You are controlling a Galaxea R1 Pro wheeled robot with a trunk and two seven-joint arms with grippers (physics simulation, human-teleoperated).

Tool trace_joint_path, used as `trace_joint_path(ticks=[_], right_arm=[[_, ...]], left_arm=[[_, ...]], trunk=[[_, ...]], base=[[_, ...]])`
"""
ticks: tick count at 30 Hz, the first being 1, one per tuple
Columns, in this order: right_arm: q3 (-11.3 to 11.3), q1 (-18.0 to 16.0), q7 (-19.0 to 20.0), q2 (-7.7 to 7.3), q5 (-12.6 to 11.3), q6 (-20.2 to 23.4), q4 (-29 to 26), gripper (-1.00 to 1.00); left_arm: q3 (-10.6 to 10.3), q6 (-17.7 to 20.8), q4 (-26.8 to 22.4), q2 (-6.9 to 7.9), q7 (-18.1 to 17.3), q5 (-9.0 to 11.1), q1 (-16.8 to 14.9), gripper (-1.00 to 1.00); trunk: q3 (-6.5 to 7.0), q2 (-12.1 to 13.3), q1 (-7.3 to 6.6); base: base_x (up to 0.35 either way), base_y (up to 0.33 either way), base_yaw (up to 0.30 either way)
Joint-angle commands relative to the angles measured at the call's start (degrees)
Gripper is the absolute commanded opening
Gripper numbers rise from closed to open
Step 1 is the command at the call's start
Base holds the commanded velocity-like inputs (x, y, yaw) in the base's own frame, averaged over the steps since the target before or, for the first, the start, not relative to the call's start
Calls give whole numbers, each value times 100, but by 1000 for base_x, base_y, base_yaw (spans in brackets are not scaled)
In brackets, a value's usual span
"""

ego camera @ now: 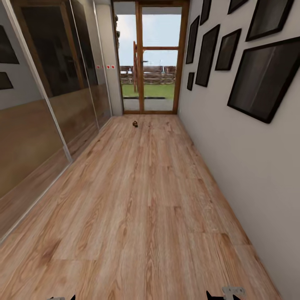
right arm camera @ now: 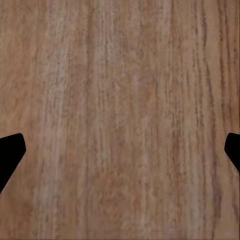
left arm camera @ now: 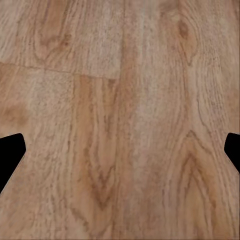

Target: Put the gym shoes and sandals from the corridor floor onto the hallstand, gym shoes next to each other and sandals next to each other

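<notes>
The head view looks down a narrow corridor whose floor (ego camera: pixel 141 200) is light brown wood-grain planking running away toward a glazed door (ego camera: pixel 150 58) with a wooden frame, through which grass, a fence and sky are visible. Along the left side stands a wardrobe with mirrored sliding doors (ego camera: pixel 46 96), reflecting the planks and the opposite wall. The right-hand wall (ego camera: pixel 233 154) is pale and hung with several dark, black-framed pictures (ego camera: pixel 266 79) at different heights. Far down the corridor, near the door and lying on the planks, sits a small dark brown object (ego camera: pixel 135 123); it is too small and blurred to say whether it is one of the sandals or something else. At the bottom edge of the head view, the tips of the two arms just show: a dark point with a grey part on the left and another on the right. In the left wrist view, the left tool (left arm camera: pixel 120 150) hangs above bare planking, its two black fingertips (left arm camera: pixel 10 155) at the opposite edges of the frame, spread wide and released with nothing between them. The right wrist view gives the same: the right tool (right arm camera: pixel 120 150) over plain wood grain, fingertips (right arm camera: pixel 10 155) far apart, released and grasping nothing.
</notes>
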Motion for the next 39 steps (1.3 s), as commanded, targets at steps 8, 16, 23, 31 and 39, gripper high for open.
trace_joint_path(ticks=[8, 16, 23, 31, 39], right_arm=[[44, -5, 26, -2, -61, -20, 7, 100], [44, -7, 26, -2, -61, -18, 7, 100], [44, -4, 26, -2, -61, -18, 7, 100], [44, -5, 26, -2, -61, -19, 7, 100], [44, -4, 26, -2, -61, -21, 7, 100]], left_arm=[[35, 5, 6, -2, -59, 19, -5, 100], [35, 5, 6, -2, -59, 19, -5, 100], [35, 5, 6, -2, -59, 19, -5, 100], [35, 5, 47, -2, -59, 14, -5, 100], [40, -2, 118, -1, -59, 3, -5, 100]], trunk=[[-5, -2, 2], [-5, -2, 2], [-5, -2, 2], [-5, -2, 2], [-5, -2, 2]], base=[[339, 0, 0], [338, 0, 0], [338, 0, 0], [339, 0, 0], [339, 0, 0]])
